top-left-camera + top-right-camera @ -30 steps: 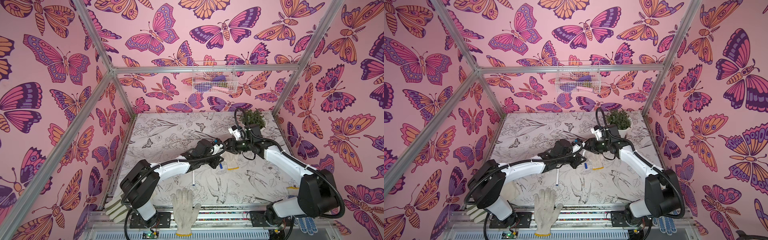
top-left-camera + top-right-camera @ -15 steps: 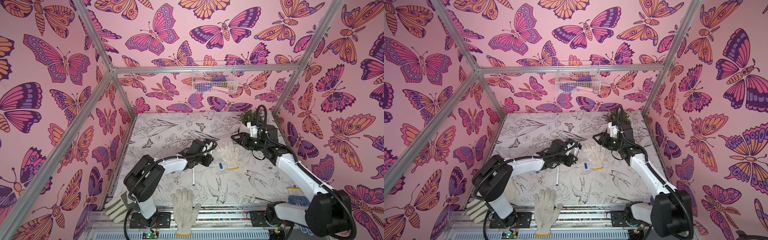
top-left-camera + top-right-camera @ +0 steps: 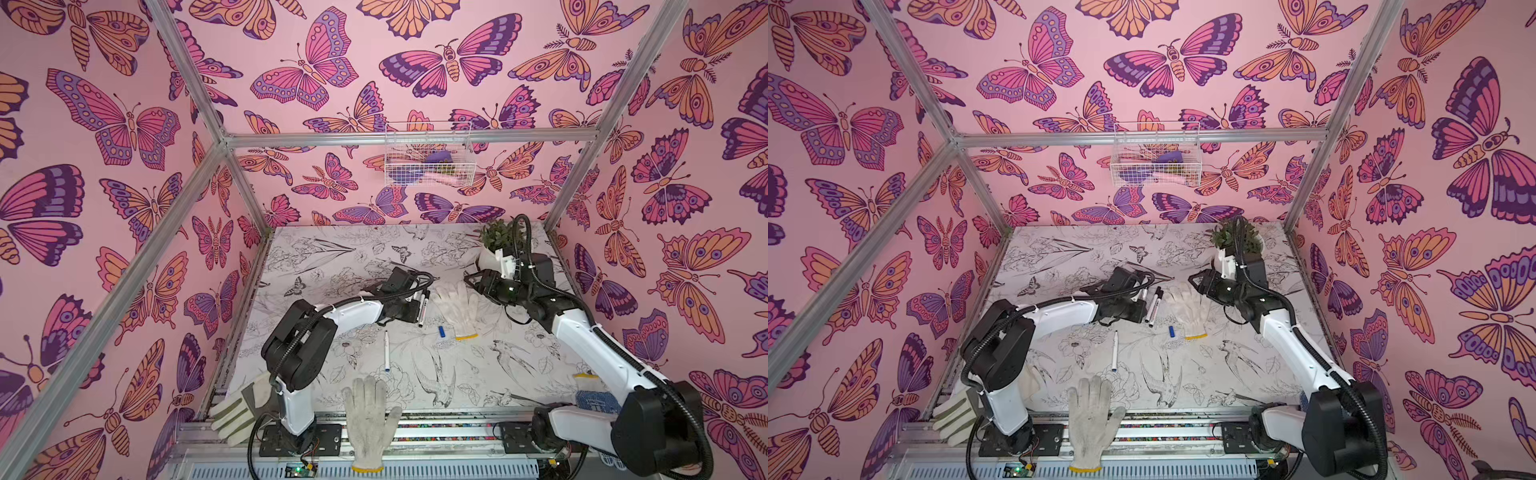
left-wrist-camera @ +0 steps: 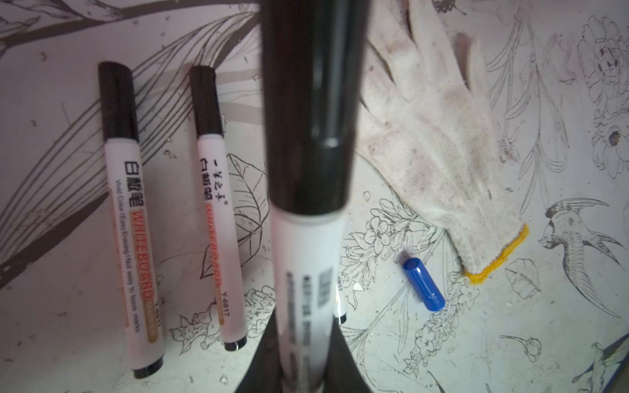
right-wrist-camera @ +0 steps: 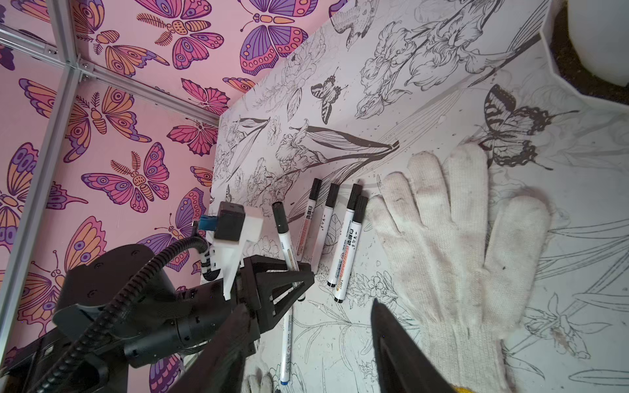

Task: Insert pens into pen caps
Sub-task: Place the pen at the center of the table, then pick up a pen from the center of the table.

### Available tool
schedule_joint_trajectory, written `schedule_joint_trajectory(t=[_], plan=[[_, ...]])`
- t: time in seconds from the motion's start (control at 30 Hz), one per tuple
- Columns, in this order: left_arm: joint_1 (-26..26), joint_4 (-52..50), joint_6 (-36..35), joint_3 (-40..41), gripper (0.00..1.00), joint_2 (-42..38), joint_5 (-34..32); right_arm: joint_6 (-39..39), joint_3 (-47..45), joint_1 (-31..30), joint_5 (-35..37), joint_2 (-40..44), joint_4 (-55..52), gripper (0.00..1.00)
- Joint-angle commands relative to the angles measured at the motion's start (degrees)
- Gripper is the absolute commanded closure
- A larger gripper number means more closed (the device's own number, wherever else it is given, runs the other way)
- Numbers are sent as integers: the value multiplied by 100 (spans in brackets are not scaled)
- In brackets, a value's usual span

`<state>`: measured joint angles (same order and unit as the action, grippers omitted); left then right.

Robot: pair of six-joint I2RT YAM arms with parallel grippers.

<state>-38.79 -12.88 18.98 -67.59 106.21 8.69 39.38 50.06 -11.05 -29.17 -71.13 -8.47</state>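
Mid-frame on the table (image 3: 332, 257), the left claw (image 4: 303, 340) pinches one black-capped pen (image 4: 306, 272) beside four more capped pens (image 5: 308, 219) lying in a row, one uncapped pen (image 3: 386, 351) and one blue cap (image 3: 442, 331) lie below them, and the right claw (image 3: 473, 282) gapes empty beside a glove (image 3: 455, 305).

Top views high, looking down, wrist views close, sharing pens (image 4: 129, 217)

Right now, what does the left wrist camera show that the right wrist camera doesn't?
Only the left wrist: the blue cap beside the cuff of the white glove. Only the right wrist: the uncapped pen with its blue tip, the left arm, and the butterfly wall. Both: the held pen, black-capped, in the left hand, capped pens lying side by side, and that glove.
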Motion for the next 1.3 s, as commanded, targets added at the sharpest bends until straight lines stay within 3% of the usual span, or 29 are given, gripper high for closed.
schedule_joint_trajectory(t=[0.0, 0.07, 0.4, 0.6, 0.77, 0.97, 1.27], plan=[[-28, -401, 97, -74, 73, 190, -128, -83, -58, 13, 20, 19, -69, 41], [-48, -393, 93, -97, 67, 202, -139, -105, -49, 14, 34, 37, -93, 41], [-98, -389, 7, -126, 68, -159, -137, -267, -23, 13, -84, 84, -162, 41], [-524, -423, 33, 1301, 61, -1939, -995, -497, -71, 6, -115, 77, -351, 42], [-709, -759, 478, 2461, 47, -2983, -1436, -536, -85, 6, -120, -47, -335, 41], [-766, -822, 323, 2479, 41, -2524, -1169, -604, 87, 7, -190, -164, -409, 42], [-1102, -1743, 639, 2210, 53, -1895, -1601, -676, 2, 6, -124, -32, -423, 42]])
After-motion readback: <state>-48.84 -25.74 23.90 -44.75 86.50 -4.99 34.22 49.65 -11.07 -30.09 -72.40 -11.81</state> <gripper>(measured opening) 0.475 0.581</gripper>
